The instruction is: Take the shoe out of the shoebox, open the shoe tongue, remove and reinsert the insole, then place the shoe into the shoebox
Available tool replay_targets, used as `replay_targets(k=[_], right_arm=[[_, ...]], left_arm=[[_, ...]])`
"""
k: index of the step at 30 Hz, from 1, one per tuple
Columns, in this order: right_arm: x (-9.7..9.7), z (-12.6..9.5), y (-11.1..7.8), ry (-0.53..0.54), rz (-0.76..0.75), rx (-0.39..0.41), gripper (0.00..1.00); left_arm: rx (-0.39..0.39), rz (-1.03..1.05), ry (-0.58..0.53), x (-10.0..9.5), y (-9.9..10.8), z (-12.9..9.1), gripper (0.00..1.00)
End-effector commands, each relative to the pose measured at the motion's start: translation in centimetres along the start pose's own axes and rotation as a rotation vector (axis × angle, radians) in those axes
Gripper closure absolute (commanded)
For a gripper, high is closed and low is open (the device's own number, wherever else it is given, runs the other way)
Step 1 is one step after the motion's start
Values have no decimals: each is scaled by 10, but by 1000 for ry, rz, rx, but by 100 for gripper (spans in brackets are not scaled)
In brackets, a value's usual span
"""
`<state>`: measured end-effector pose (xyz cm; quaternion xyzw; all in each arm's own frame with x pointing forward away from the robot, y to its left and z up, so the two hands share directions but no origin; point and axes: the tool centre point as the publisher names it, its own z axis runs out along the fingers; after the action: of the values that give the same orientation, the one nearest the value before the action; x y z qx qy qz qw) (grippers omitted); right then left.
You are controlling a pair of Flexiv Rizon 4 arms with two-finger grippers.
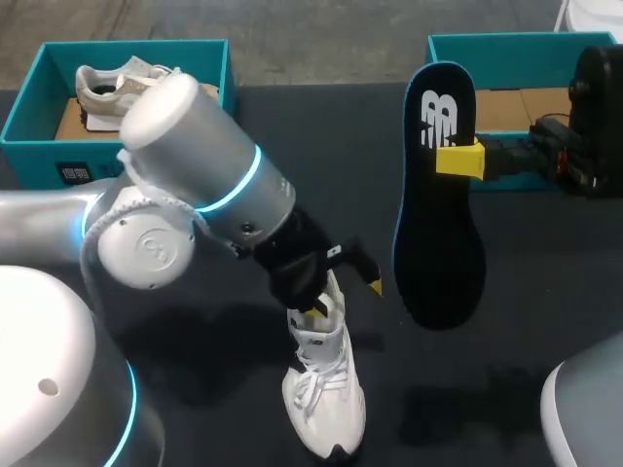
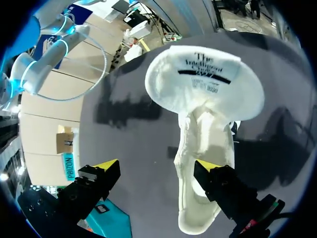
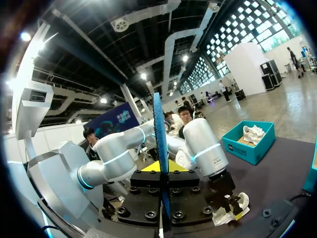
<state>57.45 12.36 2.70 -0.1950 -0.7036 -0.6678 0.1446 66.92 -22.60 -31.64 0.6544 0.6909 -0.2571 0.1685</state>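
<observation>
While right gripper pinches insole, left gripper spread wide above shoe

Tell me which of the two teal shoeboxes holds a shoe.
The left shoebox: a beige shoe lies in it. The right shoebox shows only bare cardboard inside.

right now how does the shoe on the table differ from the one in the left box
The white shoe stands on the table with the left end effector open at its collar; the boxed shoe is cream and beige and lies untouched in the teal shoebox. Both are sneakers.
</observation>
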Motion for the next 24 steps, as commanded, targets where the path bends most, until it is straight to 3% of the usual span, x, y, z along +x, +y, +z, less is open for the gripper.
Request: replay_targets(k=[1, 24], right_arm=[[0, 1, -1, -2, 3, 1, 100], [0, 1, -1, -2, 3, 1, 100]], left_arm=[[-10, -7, -70, 8, -5, -9, 0], [-46, 22, -640, -23, 17, -117, 0]])
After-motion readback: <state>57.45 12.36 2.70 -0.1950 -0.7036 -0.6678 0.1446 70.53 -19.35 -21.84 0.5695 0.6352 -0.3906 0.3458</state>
